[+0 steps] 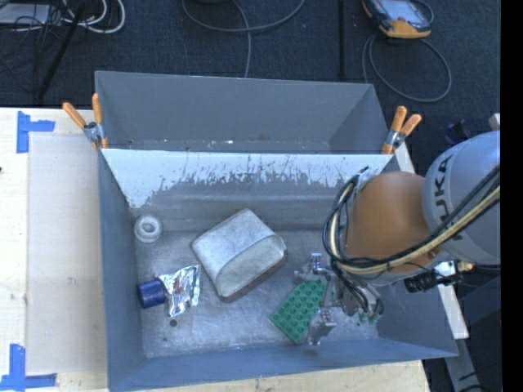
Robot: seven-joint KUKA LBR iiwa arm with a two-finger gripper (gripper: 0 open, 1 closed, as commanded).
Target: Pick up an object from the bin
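A grey rounded case (239,251) lies askew in the middle. To its left and a little farther back, well apart, sits a small pale ring (148,228). Near left, a blue cylinder (150,293) touches a crumpled foil wrapper (181,289) on its right, and the foil lies just beside the case's near-left corner. At the far side, on dark carpet (163,47), lie cables (105,13) and an orange-and-grey device (398,15).
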